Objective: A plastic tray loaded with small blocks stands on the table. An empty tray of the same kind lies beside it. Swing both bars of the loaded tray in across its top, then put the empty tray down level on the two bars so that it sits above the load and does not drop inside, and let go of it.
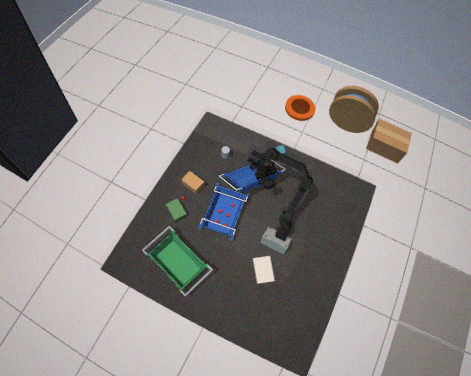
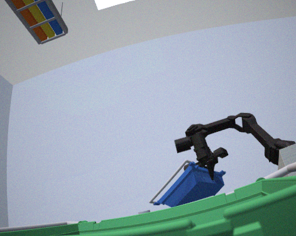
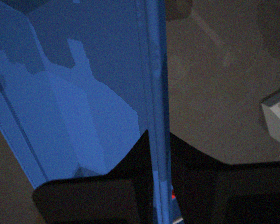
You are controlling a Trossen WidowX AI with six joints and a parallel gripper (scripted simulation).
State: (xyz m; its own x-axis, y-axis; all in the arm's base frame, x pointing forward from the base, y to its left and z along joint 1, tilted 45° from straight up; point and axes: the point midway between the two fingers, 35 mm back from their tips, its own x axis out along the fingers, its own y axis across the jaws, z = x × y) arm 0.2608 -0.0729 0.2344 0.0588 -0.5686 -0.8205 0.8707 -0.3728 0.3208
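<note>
The loaded blue tray (image 1: 238,214) stands on the dark mat (image 1: 310,300) with several small red blocks inside. One white wire bar (image 1: 231,193) crosses near its far end and another (image 1: 216,223) near its near end. The empty blue tray (image 1: 241,178) (image 2: 191,186) (image 3: 92,100) hangs tilted in the air, just behind the loaded tray. One of its wire bars (image 2: 169,182) hangs out at its low end. My gripper (image 1: 263,172) (image 2: 210,171) (image 3: 155,133) is shut on the empty tray's high side wall at the rim.
A green tray (image 1: 177,260) (image 2: 242,204) with white bars lies at the mat's front left. A tan box (image 1: 193,181), a green block (image 1: 176,209), a grey cylinder (image 1: 225,152) and a white pad (image 1: 263,269) lie around. My arm's base (image 1: 276,241) stands right of the loaded tray.
</note>
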